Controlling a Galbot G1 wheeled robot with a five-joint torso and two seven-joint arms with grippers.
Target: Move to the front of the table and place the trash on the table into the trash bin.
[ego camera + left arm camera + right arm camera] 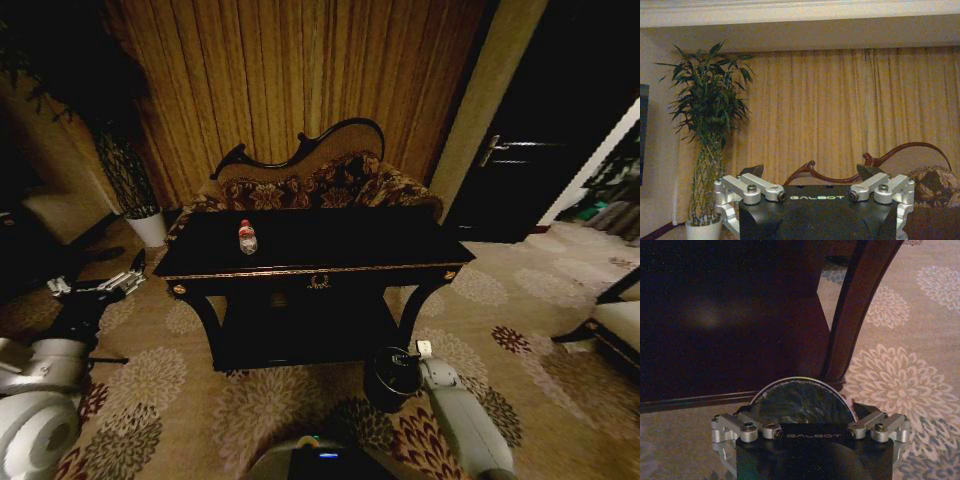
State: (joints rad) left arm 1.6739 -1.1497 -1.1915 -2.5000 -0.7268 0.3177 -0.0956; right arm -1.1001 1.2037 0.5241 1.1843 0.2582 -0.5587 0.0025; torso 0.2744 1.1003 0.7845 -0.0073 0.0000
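The glossy black table (400,245) with gold trim stands straight ahead. On its left part a clear plastic bottle (247,237) with a red cap stands upright. The dark round trash bin (388,380) sits on the carpet by the table's front right leg. My right gripper (413,354) hovers just above the bin's mouth (800,402), open and with nothing between its fingers (862,409). My left gripper (128,281) hangs left of the table well above tabletop height, open and holding nothing. In the left wrist view that gripper (809,172) faces the curtain.
A floral sofa (320,185) with a curved dark frame stands right behind the table, before a gold curtain (290,80). A tall plant in a white pot (148,228) is at the back left. The table's curved leg (855,315) rises close beside the bin. Patterned carpet lies open to the right.
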